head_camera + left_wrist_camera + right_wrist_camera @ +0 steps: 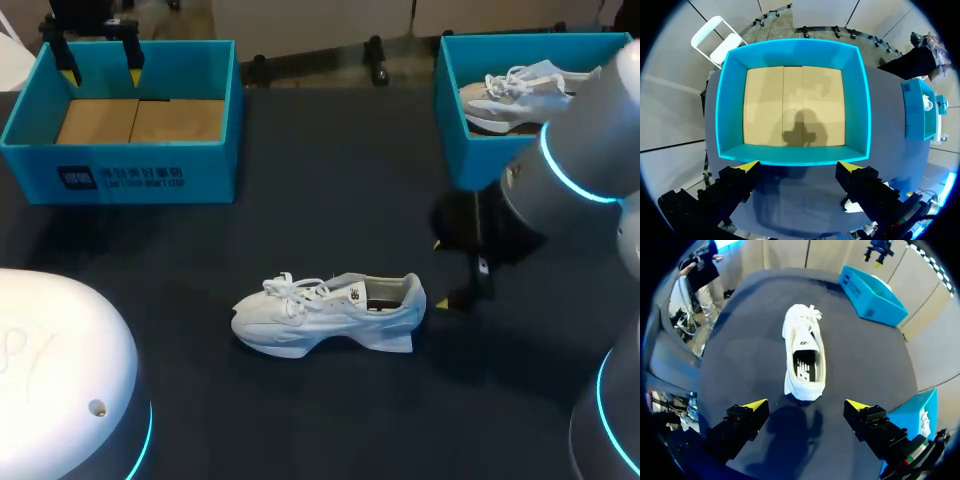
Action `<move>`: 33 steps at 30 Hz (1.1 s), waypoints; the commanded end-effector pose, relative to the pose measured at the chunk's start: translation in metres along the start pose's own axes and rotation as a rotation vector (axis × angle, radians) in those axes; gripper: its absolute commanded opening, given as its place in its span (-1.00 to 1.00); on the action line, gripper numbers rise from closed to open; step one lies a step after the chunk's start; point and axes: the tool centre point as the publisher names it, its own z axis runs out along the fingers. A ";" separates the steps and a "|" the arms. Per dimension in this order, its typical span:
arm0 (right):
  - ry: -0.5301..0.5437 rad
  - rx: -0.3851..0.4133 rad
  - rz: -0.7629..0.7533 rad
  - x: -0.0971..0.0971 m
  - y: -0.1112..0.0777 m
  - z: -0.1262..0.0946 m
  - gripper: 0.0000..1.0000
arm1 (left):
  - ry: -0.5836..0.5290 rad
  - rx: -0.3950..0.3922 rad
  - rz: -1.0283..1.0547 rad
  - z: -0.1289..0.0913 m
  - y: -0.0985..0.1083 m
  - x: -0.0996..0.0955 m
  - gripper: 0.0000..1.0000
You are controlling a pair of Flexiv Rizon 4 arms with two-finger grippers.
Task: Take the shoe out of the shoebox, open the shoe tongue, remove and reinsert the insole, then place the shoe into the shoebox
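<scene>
Dark table (330, 180) is being used as the work surface. The white shoe (325, 312) is being supported on its sole mid-table, well apart from the empty shoebox (150, 175), with its heel toward the right gripper (440, 273). That gripper's fingers are being held wide apart with nothing between them. The left gripper (799, 166) is likewise being held spread and unloaded above the empty shoebox.

Risk being noted: the shoe is not being braced, so a one-sided push at the heel could slide or tip it. The insole (804, 365) could also be pinched together with the collar.
</scene>
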 end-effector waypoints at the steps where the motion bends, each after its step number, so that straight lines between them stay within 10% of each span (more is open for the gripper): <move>1: 0.004 -0.205 -0.020 0.003 -0.011 0.013 1.00 | 0.000 0.000 0.000 0.000 0.000 0.000 1.00; 33: 0.004 -0.387 -0.026 -0.002 -0.073 0.049 1.00 | 0.000 0.000 0.000 0.000 0.000 0.000 1.00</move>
